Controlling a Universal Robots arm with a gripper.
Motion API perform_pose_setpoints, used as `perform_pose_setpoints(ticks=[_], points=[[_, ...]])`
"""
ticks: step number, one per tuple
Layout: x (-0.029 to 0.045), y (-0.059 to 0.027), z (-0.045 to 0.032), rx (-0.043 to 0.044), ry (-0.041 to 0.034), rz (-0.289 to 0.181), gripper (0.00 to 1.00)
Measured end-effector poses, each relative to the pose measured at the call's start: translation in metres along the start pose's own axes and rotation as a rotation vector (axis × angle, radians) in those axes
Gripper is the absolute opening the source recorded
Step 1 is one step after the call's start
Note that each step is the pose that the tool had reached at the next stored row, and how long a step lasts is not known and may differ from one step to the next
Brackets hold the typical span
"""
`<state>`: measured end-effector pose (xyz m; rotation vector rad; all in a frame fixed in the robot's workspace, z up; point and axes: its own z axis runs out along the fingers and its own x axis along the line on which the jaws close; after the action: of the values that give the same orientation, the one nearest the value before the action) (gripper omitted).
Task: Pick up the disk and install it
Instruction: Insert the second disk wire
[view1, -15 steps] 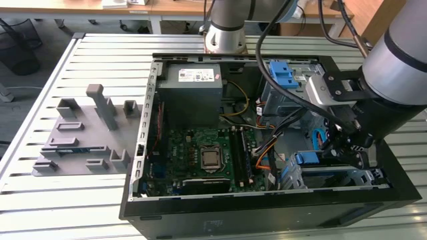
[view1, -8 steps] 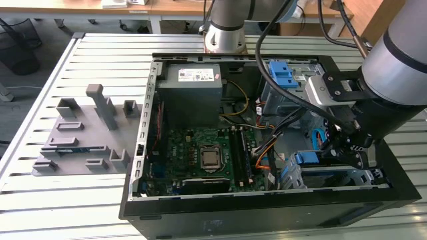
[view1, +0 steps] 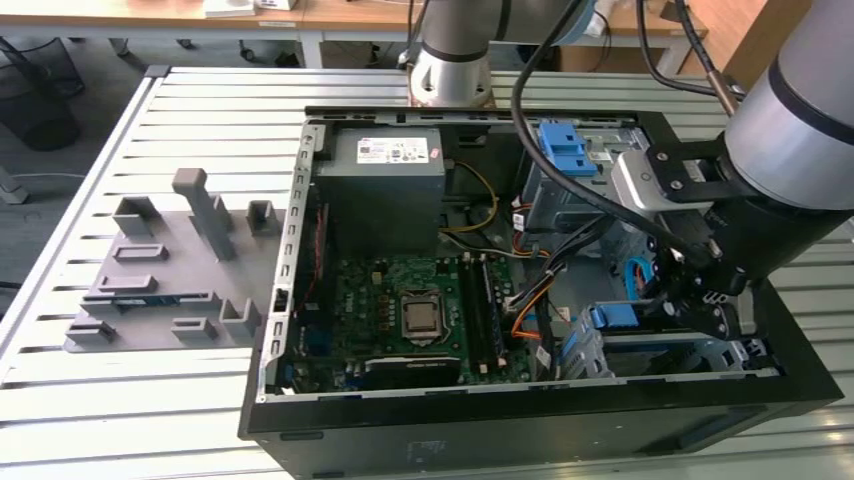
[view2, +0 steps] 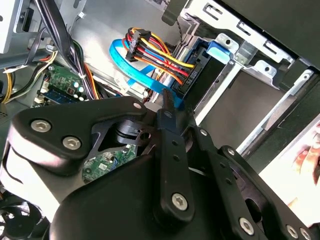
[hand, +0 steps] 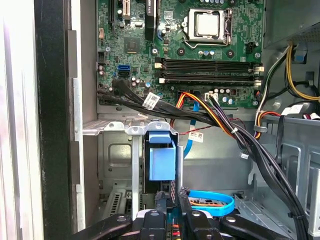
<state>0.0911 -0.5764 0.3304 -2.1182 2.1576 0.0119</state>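
Working inside the open computer case (view1: 534, 425), which lies on its side on the slatted desk (view1: 120, 420).

Claw (hand: 171, 212): narrow, tips drawn nearly together. Nothing clearly caught between them. It hangs low in the corner bay, just beside the cabled end of the disk.

Disk (hand: 162, 157): sits in the grey drive cage (hand: 117, 131), beside the motherboard (hand: 200, 55). It stands on its thin edge in the slot. In the first wrist view mainly the blue carrier tab is seen, facing the open side of the case.

Cabling: in the second wrist view the red-yellow-orange power leads (view2: 160, 55) and a flat blue data cable (view2: 125, 60) run to a black connector close to the claw's tips.

Orientation (judgement): broad faces are parallel to the cage walls. The long axis runs along the slot, with the connector end toward the claw and the cables. I cannot tell how deep it is seated.

Doing this step well (judgement):
- Load the blue carrier frame only, never the connector.
- Push straight along the slot's line so the carrier does not rack against the cage rails.
- Keep the tips clear of the cable loop, which lies very close.
- Accept seating only when the carrier sits flush with the cage edge.
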Motion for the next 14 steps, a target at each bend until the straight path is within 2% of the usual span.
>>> perform_pose_setpoints(ticks=[14], points=[[-0.0017, -0.0013, -0.0167, -0.0012, 0.0000, 0.000, 0.24]])
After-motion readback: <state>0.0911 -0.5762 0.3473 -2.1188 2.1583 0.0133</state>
